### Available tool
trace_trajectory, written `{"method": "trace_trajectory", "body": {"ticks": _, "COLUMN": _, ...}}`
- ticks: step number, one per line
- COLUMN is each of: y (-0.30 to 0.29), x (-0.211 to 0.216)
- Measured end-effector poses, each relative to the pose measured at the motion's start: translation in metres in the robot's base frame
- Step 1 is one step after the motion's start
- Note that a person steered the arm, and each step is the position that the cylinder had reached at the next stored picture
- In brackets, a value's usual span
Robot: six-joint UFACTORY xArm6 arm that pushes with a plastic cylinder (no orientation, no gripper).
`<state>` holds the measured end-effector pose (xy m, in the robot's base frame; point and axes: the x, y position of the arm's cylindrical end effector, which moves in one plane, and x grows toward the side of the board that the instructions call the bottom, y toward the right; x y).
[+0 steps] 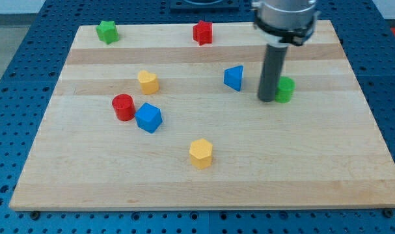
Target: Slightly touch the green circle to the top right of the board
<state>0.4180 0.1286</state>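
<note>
At board's right | green circle [286,90] touching my tip's [267,100] right side | end effector: bare rod

My tip [267,99] just left of, touching, green circle [286,90].

- The arm came into sight from the view's top, right of centre, and only its last section showed.
- That section was a broad, rounded silver-grey collar with a black band beneath it, cut off by the upper edge of the view.
- From the collar a straight dark grey rod [272,71] hung down, upright with no lean that I could make out.
- The rod was much thinner than the collar above it and kept one thickness along its length.
- The rod's lower end, my tip [267,99], stood on the bench [301,169] in its right half, above the middle of the view.
</note>
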Motion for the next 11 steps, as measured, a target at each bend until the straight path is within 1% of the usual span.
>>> {"method": "trace_trajectory", "body": {"ticks": 1, "y": 0.036, "x": -0.003}}
{"method": "trace_trajectory", "body": {"ticks": 2, "y": 0.044, "x": -0.003}}
{"method": "trace_trajectory", "body": {"ticks": 3, "y": 0.033, "x": 0.016}}
{"method": "trace_trajectory", "body": {"ticks": 4, "y": 0.02, "x": 0.046}}
{"method": "trace_trajectory", "body": {"ticks": 5, "y": 0.008, "x": 0.058}}
{"method": "trace_trajectory", "body": {"ticks": 7, "y": -0.006, "x": 0.058}}
{"method": "trace_trajectory", "body": {"ticks": 8, "y": -0.033, "x": 0.053}}
{"method": "trace_trajectory", "body": {"ticks": 9, "y": -0.045, "x": 0.049}}
{"method": "trace_trajectory", "body": {"ticks": 10, "y": -0.012, "x": 0.049}}
{"method": "trace_trajectory", "body": {"ticks": 11, "y": 0.039, "x": 0.03}}
